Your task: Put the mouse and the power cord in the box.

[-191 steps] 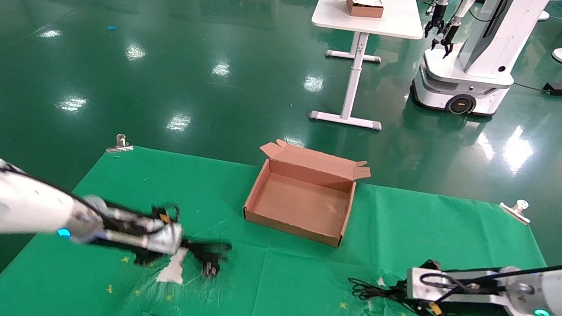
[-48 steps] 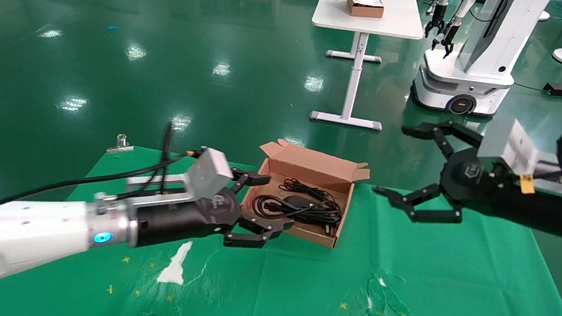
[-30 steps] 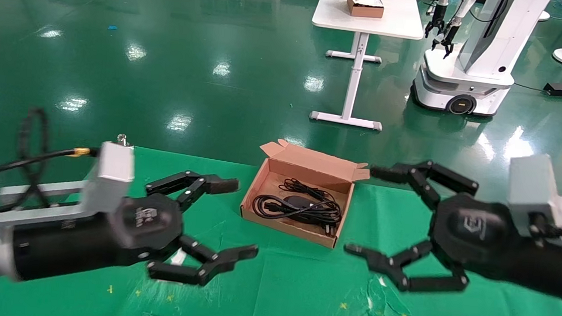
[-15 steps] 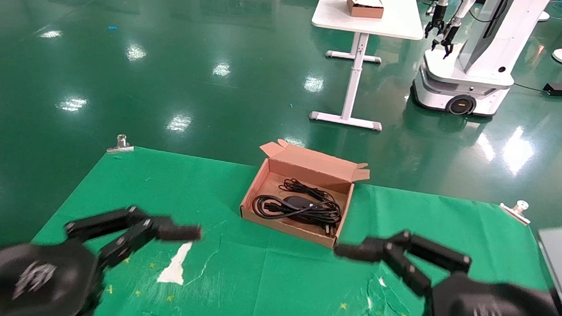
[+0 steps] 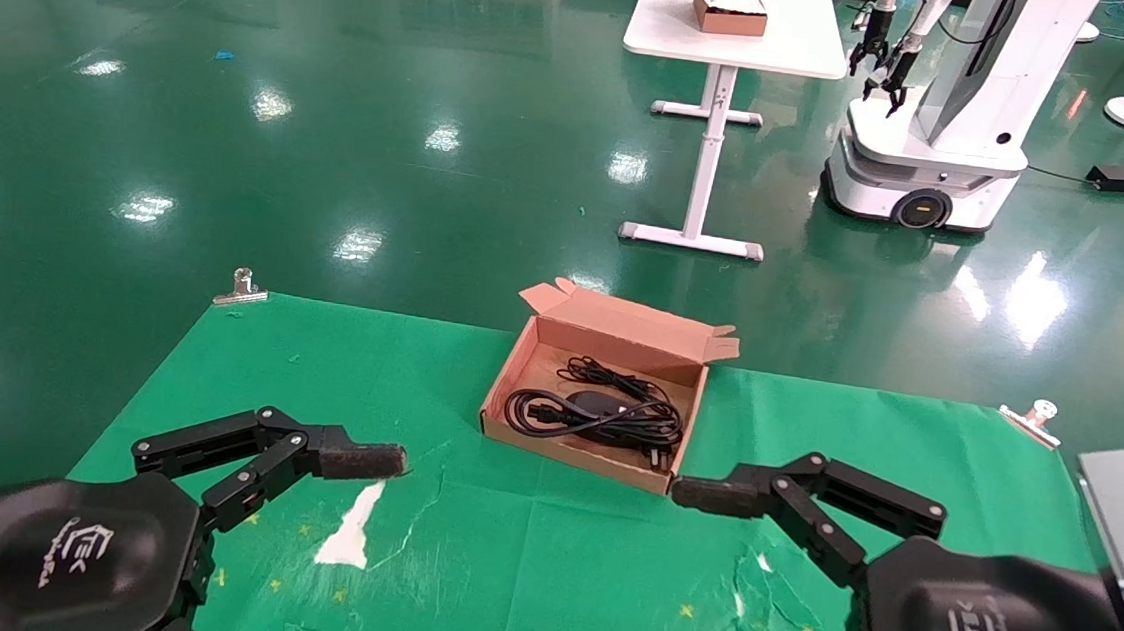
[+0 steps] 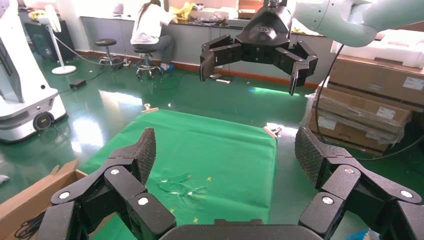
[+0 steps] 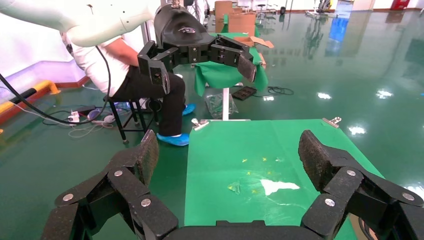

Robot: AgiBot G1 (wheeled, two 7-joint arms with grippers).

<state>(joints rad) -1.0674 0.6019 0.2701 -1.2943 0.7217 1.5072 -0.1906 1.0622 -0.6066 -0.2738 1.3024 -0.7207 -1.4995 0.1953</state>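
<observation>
The brown cardboard box (image 5: 573, 452) stands open in the middle of the green table, lid flaps up at the back. Inside lie the black mouse (image 5: 599, 402), with its thin cable bundled behind it, and the coiled power cord (image 5: 526, 414). Both grippers hover at the table's near edge, well short of the box, facing each other. My left gripper (image 6: 225, 150) is open and empty; one of its fingers (image 5: 350, 460) shows at the lower left. My right gripper (image 7: 227, 150) is open and empty too, one of its fingers (image 5: 723, 496) at the lower right.
The green cloth (image 5: 542, 565) has a torn white patch (image 5: 350, 530) and metal clips (image 5: 241, 287) (image 5: 1030, 418) at its far corners. Beyond stand a white table (image 5: 734, 38) holding a small brown box (image 5: 732, 8), and another robot (image 5: 939, 114). A seated person (image 7: 150, 75) is beside the table.
Both arms have drawn back from the box to the table's near edge, grippers open. The mouse and the power cord, earlier on the cloth at the grippers, now lie in the box.
</observation>
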